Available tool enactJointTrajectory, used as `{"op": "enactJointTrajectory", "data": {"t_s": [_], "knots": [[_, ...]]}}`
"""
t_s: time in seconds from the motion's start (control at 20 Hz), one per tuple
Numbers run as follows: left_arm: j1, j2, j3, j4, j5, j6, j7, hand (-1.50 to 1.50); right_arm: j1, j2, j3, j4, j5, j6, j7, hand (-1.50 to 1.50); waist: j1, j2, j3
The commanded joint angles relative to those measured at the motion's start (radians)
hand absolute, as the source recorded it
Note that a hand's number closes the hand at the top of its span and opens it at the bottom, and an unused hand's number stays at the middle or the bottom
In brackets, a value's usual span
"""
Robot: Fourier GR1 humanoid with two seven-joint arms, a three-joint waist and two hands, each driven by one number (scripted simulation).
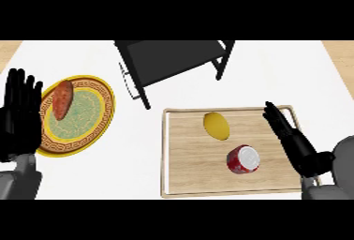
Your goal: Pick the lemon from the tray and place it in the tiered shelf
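Lemon (216, 125): lies on tray (181, 183), upper middle, untouched. Right hand (290, 138): fingers straight, empty, over tray's right edge. Advice: approach leftward, clear the can (243, 159), curl round lemon's middle. Shelf (173, 58): beyond.

A: What lies on the tray (178, 187)?

B: A lemon (217, 125) in the far half, and a red and white can (243, 159) standing upright, nearer. They are close but apart.

A: And the hands?

B: The right hand (294, 140) is over the right edge of the tray, fingers straight, to the right of the lemon and not touching it. The left hand (19, 115) rests open at the left edge, beside a plate (97, 122) with a sweet potato (63, 98).

A: The shelf (173, 58)?

B: Black, at the far side of the white table (138, 159).
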Motion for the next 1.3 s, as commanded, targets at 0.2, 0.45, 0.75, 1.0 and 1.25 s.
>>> {"op": "enactJointTrajectory", "data": {"t_s": [0.2, 0.45, 0.75, 1.0, 1.25], "knots": [[0.101, 0.058, -0.239, 0.120, -0.141, -0.150, 0.070, 0.00, -0.091, -0.143, -0.142, -0.049, 0.149, -0.241, 0.203, -1.50, -0.051, -0.019, 0.011], [0.130, 0.074, -0.335, 0.150, -0.168, -0.254, 0.090, 0.00, -0.128, -0.054, -0.145, -0.006, 0.234, -0.432, 0.428, 1.50, -0.016, -0.021, 0.013], [0.115, 0.007, -0.365, 0.168, -0.217, -0.242, 0.102, 0.00, -0.154, -0.028, -0.113, -0.008, 0.135, -0.235, 0.224, -1.50, -0.009, -0.023, 0.016], [0.130, 0.004, -0.344, 0.220, -0.232, -0.257, 0.055, 0.00, -0.216, -0.089, -0.005, -0.240, 0.167, -0.143, 0.527, -1.50, -0.011, -0.026, 0.014], [0.091, 0.017, -0.334, 0.187, -0.225, -0.270, 0.092, 0.00, -0.319, -0.147, 0.141, -0.297, 0.231, -0.028, 0.875, -1.50, 0.000, -0.028, 0.010]]}}
